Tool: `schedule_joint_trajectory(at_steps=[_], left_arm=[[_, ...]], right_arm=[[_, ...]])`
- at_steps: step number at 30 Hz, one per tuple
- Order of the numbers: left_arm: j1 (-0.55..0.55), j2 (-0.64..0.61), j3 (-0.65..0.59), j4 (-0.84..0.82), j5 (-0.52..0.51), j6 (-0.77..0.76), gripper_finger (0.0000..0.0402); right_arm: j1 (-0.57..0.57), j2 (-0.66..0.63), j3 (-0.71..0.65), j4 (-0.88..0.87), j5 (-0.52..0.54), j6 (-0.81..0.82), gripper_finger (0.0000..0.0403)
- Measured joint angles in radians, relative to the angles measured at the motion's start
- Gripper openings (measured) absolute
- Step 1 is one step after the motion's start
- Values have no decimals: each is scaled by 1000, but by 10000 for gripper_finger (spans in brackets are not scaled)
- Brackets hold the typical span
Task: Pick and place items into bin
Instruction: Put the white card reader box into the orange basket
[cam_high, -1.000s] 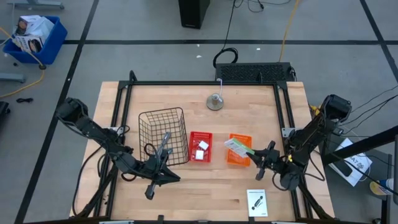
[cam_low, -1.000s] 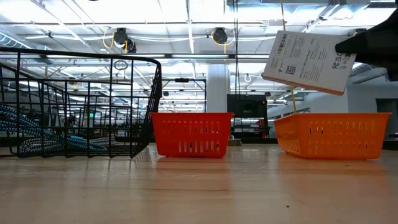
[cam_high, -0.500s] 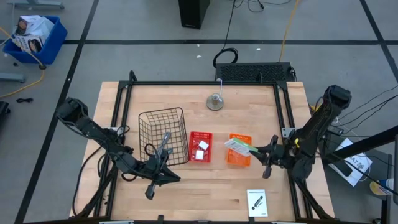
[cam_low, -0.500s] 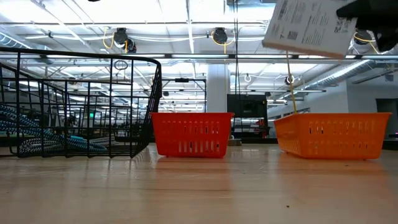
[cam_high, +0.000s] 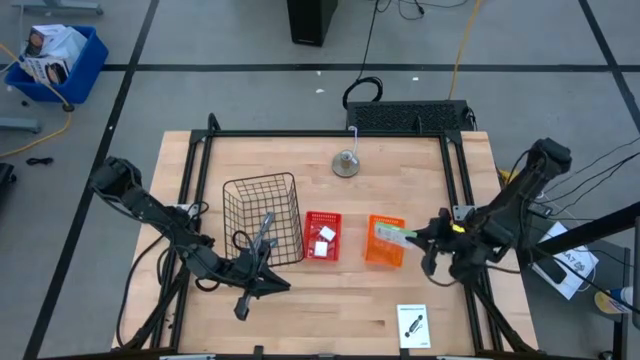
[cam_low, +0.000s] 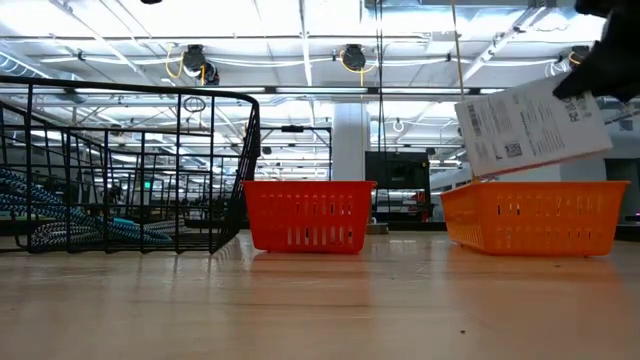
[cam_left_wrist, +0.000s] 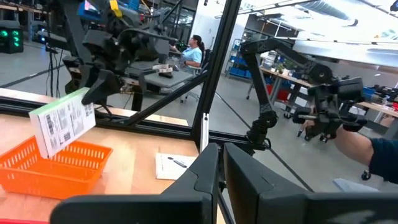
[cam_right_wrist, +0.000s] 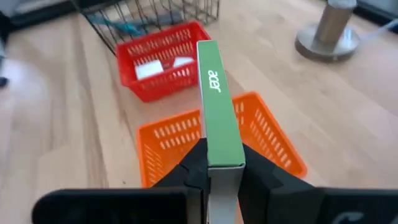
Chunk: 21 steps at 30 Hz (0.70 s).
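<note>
My right gripper (cam_high: 422, 240) is shut on a flat white box with a green edge marked "acer" (cam_right_wrist: 214, 93), which hangs over the orange bin (cam_high: 384, 241). The low view shows the box (cam_low: 530, 125) tilted above that bin's rim (cam_low: 530, 187). A small white block (cam_high: 323, 240) lies in the red bin (cam_high: 322, 222). A coiled blue-and-black rope (cam_high: 264, 227) rests in the wire basket (cam_high: 262, 190). A flat white packet with black marks (cam_high: 412, 325) lies near the table's near edge. My left gripper (cam_left_wrist: 221, 177) is shut and waits well above the table, in front of the basket. My right gripper pinches the box between its two fingers (cam_right_wrist: 196, 165), one on each broad face, at the end nearest the wrist (cam_right_wrist: 224, 152). The fingers come from the table's right, slanting down, along the box. The box is lifted clear, on edge, its free end tipped down toward the orange bin.
A round metal stand (cam_high: 346, 163) sits toward the far edge, with a black frame rail (cam_high: 330, 134) around the work area. Bare wood lies between the bins and the near edge. Beyond the table, a seated person (cam_left_wrist: 196, 48) and a hand (cam_left_wrist: 354, 142) show.
The right gripper rose with the box, then came down again and shifted slightly toward the table's right edge. The box tipped over: its free end, earlier higher than the held end, now points down at the orange bin. The left arm kept still.
</note>
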<state>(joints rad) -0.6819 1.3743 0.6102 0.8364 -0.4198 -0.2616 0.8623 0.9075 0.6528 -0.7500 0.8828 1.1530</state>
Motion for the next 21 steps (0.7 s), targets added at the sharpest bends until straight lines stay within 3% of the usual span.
schedule_joint_trajectory(at_steps=[3, 8, 16, 21], left_arm=[[4, 0, 0, 1, 0, 6, 31], [19, 0, 0, -4, -1, -2, 31], [23, 0, 0, -39, -1, -29, 31], [23, 0, 0, -49, -1, -31, 31]], right_arm=[[-74, 47, 51, -3, -103, -67, 42], [-163, 110, 60, 34, -176, -142, 42], [-232, 166, 60, 94, -167, -144, 42], [-275, 180, 60, 104, -125, -63, 42]])
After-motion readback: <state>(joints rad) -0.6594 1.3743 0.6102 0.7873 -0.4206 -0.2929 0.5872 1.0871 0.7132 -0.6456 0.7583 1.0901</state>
